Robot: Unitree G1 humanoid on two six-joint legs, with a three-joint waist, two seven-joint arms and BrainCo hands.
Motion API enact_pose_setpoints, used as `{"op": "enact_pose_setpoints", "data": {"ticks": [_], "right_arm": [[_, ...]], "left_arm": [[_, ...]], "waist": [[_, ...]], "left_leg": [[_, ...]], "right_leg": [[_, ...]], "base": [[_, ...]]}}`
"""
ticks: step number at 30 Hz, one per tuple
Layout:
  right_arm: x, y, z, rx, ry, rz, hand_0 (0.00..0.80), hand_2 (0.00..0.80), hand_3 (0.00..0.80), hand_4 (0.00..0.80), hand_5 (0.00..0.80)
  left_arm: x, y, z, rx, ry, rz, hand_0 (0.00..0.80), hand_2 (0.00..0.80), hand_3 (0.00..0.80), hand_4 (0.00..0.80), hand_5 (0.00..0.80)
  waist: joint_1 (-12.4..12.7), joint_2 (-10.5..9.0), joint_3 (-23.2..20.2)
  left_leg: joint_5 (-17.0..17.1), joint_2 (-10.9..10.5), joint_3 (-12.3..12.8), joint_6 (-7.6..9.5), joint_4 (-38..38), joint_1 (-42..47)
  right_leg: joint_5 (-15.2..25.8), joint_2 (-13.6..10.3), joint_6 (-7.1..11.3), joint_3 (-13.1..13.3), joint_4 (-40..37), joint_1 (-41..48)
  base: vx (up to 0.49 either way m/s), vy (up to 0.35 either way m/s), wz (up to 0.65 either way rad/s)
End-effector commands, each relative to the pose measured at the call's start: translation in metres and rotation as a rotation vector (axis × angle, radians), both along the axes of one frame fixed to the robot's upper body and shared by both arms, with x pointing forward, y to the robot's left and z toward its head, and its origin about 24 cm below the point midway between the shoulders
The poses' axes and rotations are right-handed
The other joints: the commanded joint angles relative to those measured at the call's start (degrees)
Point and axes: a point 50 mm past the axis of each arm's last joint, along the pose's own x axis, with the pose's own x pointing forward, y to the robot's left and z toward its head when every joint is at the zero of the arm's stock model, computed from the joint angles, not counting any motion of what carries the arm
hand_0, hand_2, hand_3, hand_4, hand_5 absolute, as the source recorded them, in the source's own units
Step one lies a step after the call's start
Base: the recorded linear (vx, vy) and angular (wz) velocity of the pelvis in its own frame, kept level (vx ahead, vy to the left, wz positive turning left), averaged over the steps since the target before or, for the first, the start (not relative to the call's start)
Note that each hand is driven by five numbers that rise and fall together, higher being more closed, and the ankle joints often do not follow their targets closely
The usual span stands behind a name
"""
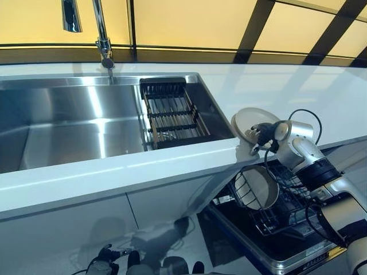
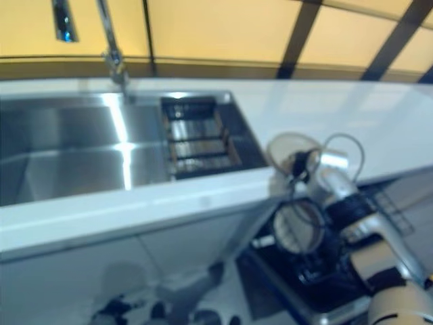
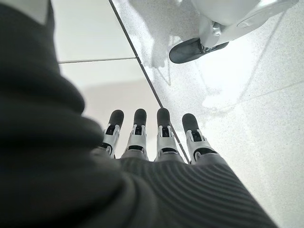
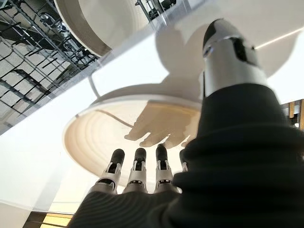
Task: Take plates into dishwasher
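The robot's right hand [image 1: 262,134] reaches for a cream plate [image 1: 248,121] at the table [image 1: 172,163] edge above the dishwasher rack [image 1: 281,212], where a thin grip could let it slip; left hand [image 3: 152,137] hangs open.

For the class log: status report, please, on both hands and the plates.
Right hand at plate on counter edge, fingers open. Left hand open, idle, low. One plate standing in dishwasher rack. Nothing in the way.
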Motion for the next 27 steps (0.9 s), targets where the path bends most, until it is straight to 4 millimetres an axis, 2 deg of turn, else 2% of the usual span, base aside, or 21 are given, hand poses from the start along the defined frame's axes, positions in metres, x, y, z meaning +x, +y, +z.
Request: {"op": "enact_pose_setpoints", "data": {"ticks": [1,2,4,5,10,11,12,13,27], "right_arm": [[0.013,-0.004,0.043,-0.138,-0.124,-0.053,0.0,0.0,0.0,0.0,0.0],[0.013,-0.005,0.043,-0.141,-0.123,-0.056,0.078,0.078,0.078,0.078,0.078],[0.014,-0.008,0.044,-0.154,-0.118,-0.071,0.314,0.314,0.314,0.314,0.314],[0.015,-0.009,0.044,-0.157,-0.119,-0.075,0.386,0.386,0.386,0.386,0.386],[0.016,-0.011,0.045,-0.176,-0.113,-0.094,0.467,0.467,0.467,0.467,0.467],[0.016,-0.012,0.045,-0.179,-0.114,-0.095,0.562,0.562,0.562,0.562,0.562],[0.016,-0.013,0.045,-0.182,-0.118,-0.096,0.709,0.709,0.709,0.709,0.709],[0.016,-0.013,0.046,-0.19,-0.122,-0.098,0.8,0.8,0.8,0.8,0.8],[0.018,-0.019,0.048,-0.287,-0.255,-0.075,0.8,0.8,0.8,0.8,0.8]], "left_arm": [[0.025,-0.001,0.008,0.032,-0.023,-0.113,0.0,0.0,0.0,0.0,0.0],[0.025,-0.001,0.008,0.031,-0.023,-0.114,0.0,0.0,0.0,0.0,0.0],[0.026,-0.002,0.008,0.028,-0.023,-0.119,0.0,0.0,0.0,0.0,0.0],[0.026,-0.003,0.008,0.029,-0.023,-0.12,0.0,0.0,0.0,0.0,0.0],[0.027,-0.003,0.008,0.028,-0.028,-0.126,0.0,0.0,0.0,0.0,0.0],[0.027,-0.003,0.008,0.027,-0.029,-0.127,0.0,0.0,0.0,0.0,0.0],[0.028,-0.003,0.009,0.027,-0.03,-0.129,0.0,0.0,0.0,0.0,0.0],[0.028,-0.003,0.009,0.025,-0.031,-0.13,0.0,0.0,0.0,0.0,0.0],[0.03,-0.005,0.009,0.022,-0.038,-0.146,0.0,0.0,0.0,0.0,0.0]], "waist": [[2.2,-0.43,0.5],[2.2,-0.38,0.5],[2.4,-0.24,0.5],[2.5,-0.24,0.5],[2.7,-0.17,0.6],[2.7,-0.14,0.7],[2.8,-0.1,0.7],[2.8,-0.05,0.7],[2.8,0.52,0.4]], "left_leg": [[-4.1,-1.1,-1.9,1.84,-0.1,0.9],[-4.1,-1.1,-1.9,1.85,-0.1,0.9],[-4.1,-1.1,-2.1,1.83,-0.1,0.8],[-4.1,-1.2,-2.1,1.83,-0.1,0.8],[-4.0,-1.2,-2.2,1.8,-0.1,0.6],[-4.0,-1.1,-2.2,1.77,-0.1,0.6],[-4.0,-1.2,-2.3,1.76,-0.1,0.5],[-4.0,-1.2,-2.4,1.76,-0.1,0.5],[-4.1,-1.2,-2.4,1.87,-0.1,0.4]], "right_leg": [[-1.6,-3.4,3.38,-2.0,2.9,-0.1],[-1.6,-3.4,3.37,-2.1,2.9,-0.1],[-1.7,-3.5,3.34,-2.2,2.9,-0.1],[-1.7,-3.5,3.35,-2.2,2.8,-0.1],[-1.6,-3.5,3.33,-2.3,2.9,-0.2],[-1.7,-3.5,3.35,-2.3,2.8,-0.2],[-1.7,-3.6,3.36,-2.3,2.8,-0.2],[-1.6,-3.6,3.35,-2.3,2.8,-0.2],[-1.8,-3.7,3.46,-2.3,2.9,-0.4]], "base": [[0.0,0.0,0.0],[0.0,0.0,0.0],[-0.002,0.005,0.02],[0.0,0.0,0.0],[0.0,0.0,0.0],[0.0,0.0,0.0],[0.0,0.0,0.0],[0.0,0.0,0.0],[-0.001,0.001,0.0]]}}
